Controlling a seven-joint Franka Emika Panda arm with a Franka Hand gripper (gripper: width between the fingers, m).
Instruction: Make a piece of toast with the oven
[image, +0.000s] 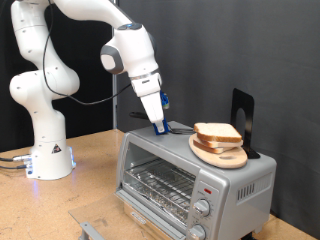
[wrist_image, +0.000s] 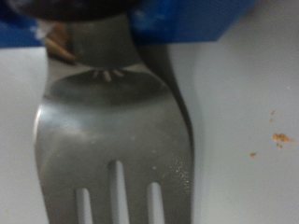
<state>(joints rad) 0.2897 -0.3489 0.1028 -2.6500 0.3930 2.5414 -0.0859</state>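
The silver toaster oven (image: 160, 160) stands on the wooden table with its glass door folded down open and the wire rack showing inside. Two slices of pale bread (image: 216, 131) lie stacked on a round wooden plate (image: 226, 158) on the oven's roof, towards the exterior view's right. My gripper (image: 160, 126) points down at the roof just left of the plate. In the wrist view a metal fork (wrist_image: 117, 121) fills the picture, its neck running up between my blue fingers (wrist_image: 187, 23) and its tines pointing away over the pale roof.
A black stand (image: 243, 113) rises behind the plate on the oven's roof. The robot's white base (image: 48, 150) stands at the exterior view's left. The grey handle of the oven's open door shows near the bottom edge.
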